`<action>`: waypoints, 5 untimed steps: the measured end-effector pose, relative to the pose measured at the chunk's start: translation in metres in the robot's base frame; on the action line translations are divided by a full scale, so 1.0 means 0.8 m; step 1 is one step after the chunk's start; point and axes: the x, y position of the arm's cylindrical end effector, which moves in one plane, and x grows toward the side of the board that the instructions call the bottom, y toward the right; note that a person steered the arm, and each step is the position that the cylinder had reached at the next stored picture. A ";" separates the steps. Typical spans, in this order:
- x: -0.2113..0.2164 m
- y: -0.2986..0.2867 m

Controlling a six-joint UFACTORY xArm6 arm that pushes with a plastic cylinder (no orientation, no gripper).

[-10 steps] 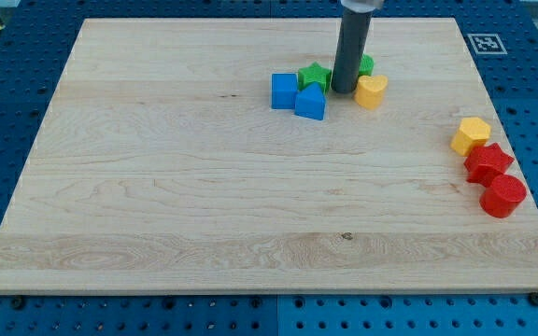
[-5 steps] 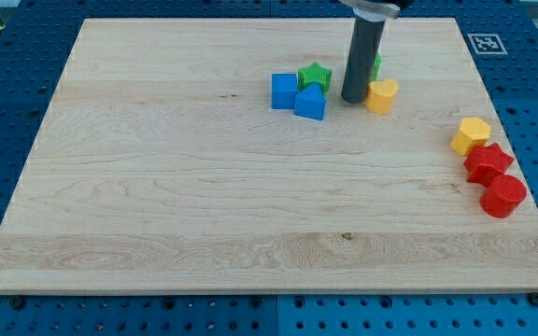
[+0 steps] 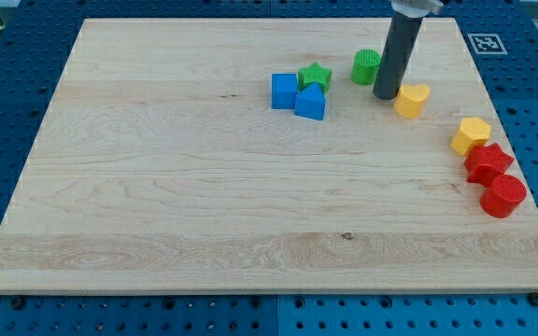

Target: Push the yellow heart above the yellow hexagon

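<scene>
The yellow heart lies on the wooden board in the upper right part of the view. My tip is right against the heart's left side. The yellow hexagon sits near the board's right edge, lower right of the heart, with a gap between them. The rod rises from the tip to the view's top.
A green cylinder stands just left of the rod. A green star, a blue cube and a blue pentagon-like block cluster at upper centre. A red star and a red cylinder sit below the hexagon.
My tip has moved right and pushed the yellow heart right, away from the green cylinder and closer to the yellow hexagon. The green cylinder is now uncovered.
</scene>
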 end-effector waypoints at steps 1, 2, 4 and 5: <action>0.002 0.007; 0.002 0.034; 0.016 0.040; 0.016 0.054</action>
